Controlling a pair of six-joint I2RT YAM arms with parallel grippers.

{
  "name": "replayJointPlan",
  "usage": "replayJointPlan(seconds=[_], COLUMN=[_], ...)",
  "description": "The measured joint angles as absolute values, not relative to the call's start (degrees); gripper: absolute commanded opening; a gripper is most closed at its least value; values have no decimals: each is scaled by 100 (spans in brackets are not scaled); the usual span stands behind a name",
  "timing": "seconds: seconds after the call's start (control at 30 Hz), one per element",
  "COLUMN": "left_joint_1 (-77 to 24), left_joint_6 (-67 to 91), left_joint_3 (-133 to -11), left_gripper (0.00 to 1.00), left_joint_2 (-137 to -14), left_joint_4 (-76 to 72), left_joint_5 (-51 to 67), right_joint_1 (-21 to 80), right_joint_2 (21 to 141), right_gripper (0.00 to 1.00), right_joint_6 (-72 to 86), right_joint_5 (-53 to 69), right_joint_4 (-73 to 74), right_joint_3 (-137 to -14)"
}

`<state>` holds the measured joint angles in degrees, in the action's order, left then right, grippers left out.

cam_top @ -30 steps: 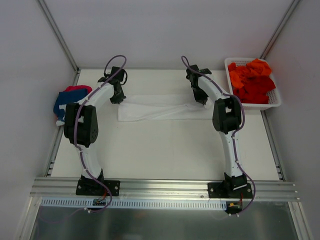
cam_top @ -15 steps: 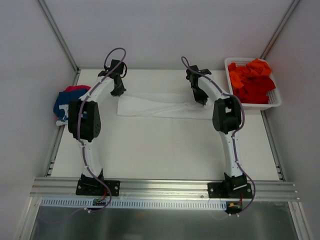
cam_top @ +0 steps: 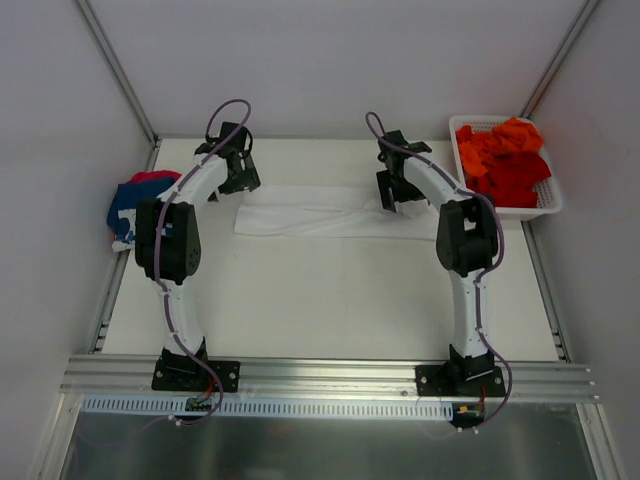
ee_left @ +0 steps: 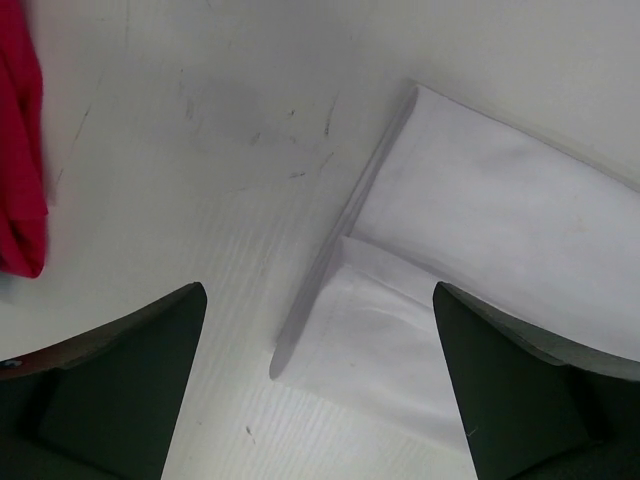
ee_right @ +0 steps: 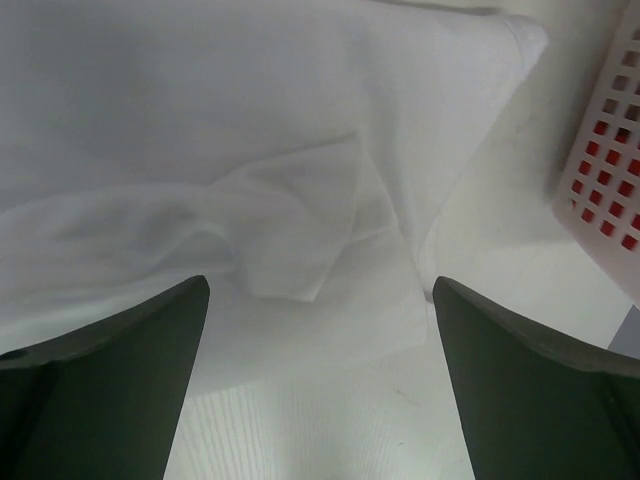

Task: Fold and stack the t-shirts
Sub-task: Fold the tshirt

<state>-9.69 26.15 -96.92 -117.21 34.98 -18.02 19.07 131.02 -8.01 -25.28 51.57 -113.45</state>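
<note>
The white tee [cam_top: 320, 212] lay on the bench [cam_top: 330, 300], folded to a long strip. The left hand [cam_top: 240, 175] and right hand [cam_top: 395, 192] hung open and empty over its ends. A navy-red pile [cam_top: 135, 205] sat left; orange tees [cam_top: 505, 160] waited, unfolded, in the basket [cam_top: 553, 203].

White table [cam_top: 320, 290], faint dark scuff marks [ee_left: 255, 125] on its surface. White plastic lattice basket [cam_top: 548, 206] upright at the far right corner. Aluminium rail [cam_top: 330, 372] along near edge. Plain white walls [cam_top: 330, 60] on 3 sides.

Bright, even light — thin shadow beside the white t-shirt [ee_left: 480, 200]; close-ups slightly soft.
</note>
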Motion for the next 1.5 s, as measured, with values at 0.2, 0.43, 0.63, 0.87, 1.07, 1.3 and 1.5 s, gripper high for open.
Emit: replayJointPlan(seconds=[0.2,0.43,0.63,0.87,1.07,1.3,1.5], left_joint_1=[-1131,-1686,-1664,-1645,-1640,-1640,-1638], left_joint_6=[2650,2685,2733,2624,2515,2447,2438], left_joint_3=[-9279,-8418,-8088,-8451,-8962,-9052,-9048], left_gripper=[99,76,0,0,0,0,0], left_joint_2=[-10617,-9843,-10490,-11098,-11511,-11795,-11887], left_joint_4=[3446,3179,3107,3041,2934,2893,2899], left_joint_5=[-1791,-1675,-1428,-1387,-1378,-1345,-1225], right_joint_1=[2062,2714,2613,2502,2440,2294,2241], right_joint_2=[11627,10597,11323,12145,12363,12630,12717], right_gripper=[99,25,0,0,0,0,0], right_joint_6=[-812,-690,-484,-246,-148,-89,-84], right_joint_5=[-2383,-2504,-2220,-1511,-1236,-1133,-1094], right_joint_4=[4678,4600,4613,4582,4617,4700,4783], right_joint_3=[-10619,-10322,-10147,-10086,-10147,-10267,-10422])
